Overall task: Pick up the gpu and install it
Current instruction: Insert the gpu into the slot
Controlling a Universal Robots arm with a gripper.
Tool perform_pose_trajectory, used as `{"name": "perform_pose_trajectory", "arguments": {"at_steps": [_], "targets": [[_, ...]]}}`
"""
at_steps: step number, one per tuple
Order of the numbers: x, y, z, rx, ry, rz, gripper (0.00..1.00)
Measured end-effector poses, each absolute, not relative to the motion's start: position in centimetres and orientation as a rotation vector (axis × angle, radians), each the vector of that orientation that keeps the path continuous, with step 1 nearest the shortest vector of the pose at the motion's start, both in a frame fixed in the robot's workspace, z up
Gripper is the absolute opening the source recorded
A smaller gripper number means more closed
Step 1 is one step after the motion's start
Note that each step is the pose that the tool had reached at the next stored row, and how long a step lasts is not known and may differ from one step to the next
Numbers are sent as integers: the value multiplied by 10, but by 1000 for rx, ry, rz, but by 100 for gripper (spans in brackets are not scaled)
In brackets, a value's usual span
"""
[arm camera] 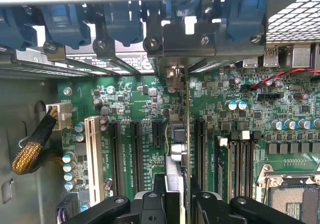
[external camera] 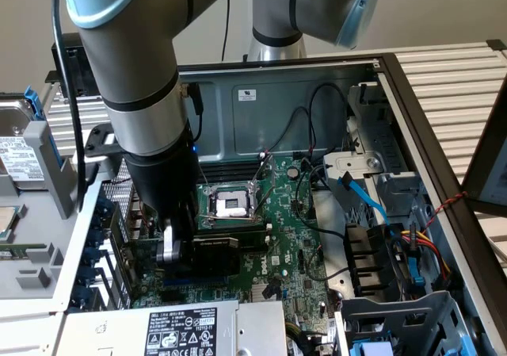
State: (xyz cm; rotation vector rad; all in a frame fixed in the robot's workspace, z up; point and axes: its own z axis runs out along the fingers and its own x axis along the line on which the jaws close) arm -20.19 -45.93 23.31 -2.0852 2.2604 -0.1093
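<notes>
My gripper (external camera: 169, 254) is deep inside the open computer case and is shut on the gpu (external camera: 219, 252), whose black cooler shroud faces the exterior view's front. The card stands on edge just above the green motherboard (external camera: 297, 229), beside the CPU socket (external camera: 230, 204). In the wrist view the gpu (arm camera: 175, 151) shows edge-on between my two black fingers (arm camera: 150, 206), with my gripper (arm camera: 177, 201) over the row of black expansion slots (arm camera: 136, 151). The card's silver end bracket (arm camera: 172, 77) reaches the case's rear slot openings. Whether its edge sits in a slot I cannot tell.
Blue bracket latches (arm camera: 120, 22) line the rear wall. A white slot (arm camera: 91, 156) and a braided power cable (arm camera: 32, 146) lie to one side, memory slots (arm camera: 237, 164) to the other. A power supply (external camera: 174, 332), blue cables (external camera: 364, 196) and drive cages (external camera: 396, 316) crowd the case.
</notes>
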Motion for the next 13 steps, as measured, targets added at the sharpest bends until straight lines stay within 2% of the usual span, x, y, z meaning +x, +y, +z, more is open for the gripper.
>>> {"name": "perform_pose_trajectory", "arguments": {"at_steps": [13], "targets": [[-202, -459, 233, -2076, 2269, -110, 28]]}}
